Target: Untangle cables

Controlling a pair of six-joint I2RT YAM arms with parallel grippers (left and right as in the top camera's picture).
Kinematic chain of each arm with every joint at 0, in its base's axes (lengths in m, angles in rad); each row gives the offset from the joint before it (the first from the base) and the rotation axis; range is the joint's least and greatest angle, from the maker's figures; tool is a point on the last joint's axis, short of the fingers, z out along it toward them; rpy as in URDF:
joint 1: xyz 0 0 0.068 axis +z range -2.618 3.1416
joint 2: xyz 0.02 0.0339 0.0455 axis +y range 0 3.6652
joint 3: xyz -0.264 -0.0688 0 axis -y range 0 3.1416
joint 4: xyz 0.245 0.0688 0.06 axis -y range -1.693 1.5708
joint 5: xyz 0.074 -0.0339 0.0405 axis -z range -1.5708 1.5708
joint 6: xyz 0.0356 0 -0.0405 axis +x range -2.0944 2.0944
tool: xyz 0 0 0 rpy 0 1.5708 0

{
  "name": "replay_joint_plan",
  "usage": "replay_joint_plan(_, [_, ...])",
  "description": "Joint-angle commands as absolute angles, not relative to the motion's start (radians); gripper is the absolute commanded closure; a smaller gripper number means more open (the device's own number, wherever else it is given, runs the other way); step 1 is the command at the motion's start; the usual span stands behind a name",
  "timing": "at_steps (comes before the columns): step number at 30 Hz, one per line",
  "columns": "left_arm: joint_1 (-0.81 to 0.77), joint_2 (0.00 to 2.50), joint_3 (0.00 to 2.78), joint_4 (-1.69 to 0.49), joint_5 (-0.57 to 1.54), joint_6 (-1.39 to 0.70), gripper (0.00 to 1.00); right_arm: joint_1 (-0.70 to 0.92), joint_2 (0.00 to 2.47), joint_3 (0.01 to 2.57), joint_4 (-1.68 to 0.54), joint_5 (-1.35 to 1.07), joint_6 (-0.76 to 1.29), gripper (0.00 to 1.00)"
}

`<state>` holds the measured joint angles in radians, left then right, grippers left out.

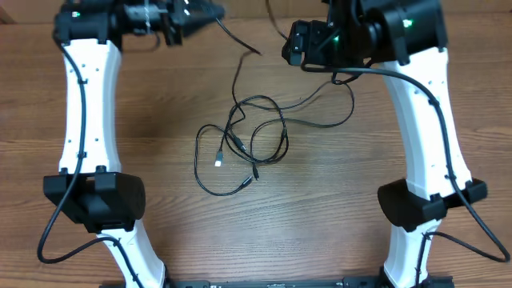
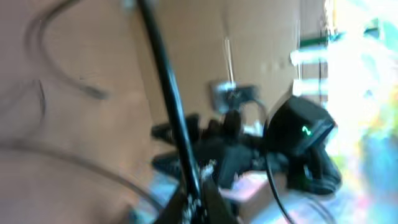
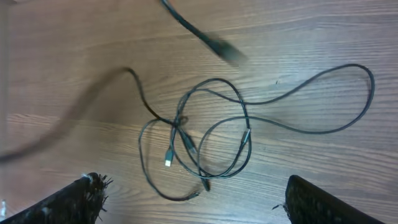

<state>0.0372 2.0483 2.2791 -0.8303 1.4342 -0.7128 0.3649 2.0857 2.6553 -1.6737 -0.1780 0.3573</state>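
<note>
Thin black cables [image 1: 238, 144] [image 3: 180, 124] lie in a loose tangle near the middle of the brown wooden table [image 1: 160, 104], between the two white arms. Several loops cross at one small knot. A pale plug end [image 1: 218, 162] rests on the wood inside the left-hand loop, and one long loop [image 3: 348, 106] spreads away from the knot toward the right arm's side.

One strand leaves the knot and rises to the left gripper [image 1: 214, 12], which sits at the far edge of the table. In the overhead view the strand from that gripper bends down to the tangle. In the right wrist view a cord end and the rising strand are only partly blurred.

The left wrist view is badly blurred. A black cord [image 2: 168, 93] runs down the picture into the left gripper [image 2: 196, 202], where dark shapes converge at the bottom edge. The jaws look pinched together on the cord, but their tips are cut off. Behind the cord, the black housing with a green light [image 2: 305, 130] is soft and half lost in glare.

The right gripper [image 1: 291, 50] [image 3: 205, 202] hangs above the tangle, spread wide and holding nothing. Only the tops of its fingers [image 3: 87, 199] show, in the lower corners.
</note>
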Motion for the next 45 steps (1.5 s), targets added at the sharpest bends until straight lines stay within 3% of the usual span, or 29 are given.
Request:
replay_joint_plan(1, [0.041, 1.944, 2.333, -0.622, 1.426, -0.611, 0.96, 0.386, 2.099, 2.67, -1.67, -0.178, 0.309, 0.08])
replay_joint_plan(6, [0.041, 1.866, 2.333, -0.365, 1.281, -0.565, 0.96, 0.423, 2.099, 2.67, -1.642, -0.189, 0.192, 0.09])
replay_joint_plan(12, [0.041, 1.822, 2.333, -0.245, 1.28, -0.531, 0.96, 0.469, 2.099, 2.67, -1.517, -0.184, -0.063, 0.21])
replay_joint_plan(17, [0.042, 1.816, 2.333, -0.183, 1.28, -0.787, 0.96, 0.478, 2.102, 2.67, -1.33, -0.199, -0.107, 0.19])
replay_joint_plan(26, [0.066, 1.816, 2.339, 0.478, 1.327, -1.423, 0.96, 0.492, 2.115, 2.67, -1.185, -0.377, -0.106, 0.18])
replay_joint_plan(30, [0.085, 1.816, 2.339, 0.537, 1.364, -1.56, 0.96, 0.522, 2.14, 2.67, -1.166, -0.376, -0.107, 0.18])
replay_joint_plan(31, [0.085, 1.815, 2.339, 0.537, 1.37, -1.57, 0.96, 0.528, 2.148, 2.67, -1.159, -0.376, -0.106, 0.21])
replay_joint_plan(33, [0.085, 1.813, 2.34, 0.537, 1.374, -1.581, 0.96, 0.541, 2.159, 2.67, -1.143, -0.376, -0.106, 0.41])
replay_joint_plan(34, [0.085, 1.811, 2.34, 0.537, 1.374, -1.583, 0.96, 0.548, 2.167, 2.67, -1.132, -0.376, -0.106, 0.65])
replay_joint_plan(35, [0.086, 1.808, 2.34, 0.537, 1.374, -1.583, 0.96, 0.553, 2.17, 2.67, -1.125, -0.376, -0.106, 0.96])
replay_joint_plan(39, [0.102, 1.798, 2.34, 0.54, 1.42, -1.546, 0.96, 0.556, 2.178, 2.67, -1.111, -0.324, -0.072, 0.96])
replay_joint_plan(40, [0.113, 1.798, 2.34, 0.54, 1.452, -1.52, 0.92, 0.547, 2.177, 2.67, -1.113, -0.271, -0.048, 0.96])
replay_joint_plan(42, [0.141, 1.798, 2.339, 0.538, 1.543, -1.47, 0.06, 0.525, 2.169, 2.672, -1.131, -0.142, -0.007, 0.96])
replay_joint_plan(43, [0.155, 1.799, 2.339, 0.532, 1.584, -1.447, 0.0, 0.51, 2.164, 2.672, -1.143, -0.077, 0.007, 0.96])
replay_joint_plan(45, [0.187, 1.801, 2.33, 0.511, 1.583, -1.438, 0.0, 0.469, 2.153, 2.672, -1.184, 0.036, 0.023, 0.96])
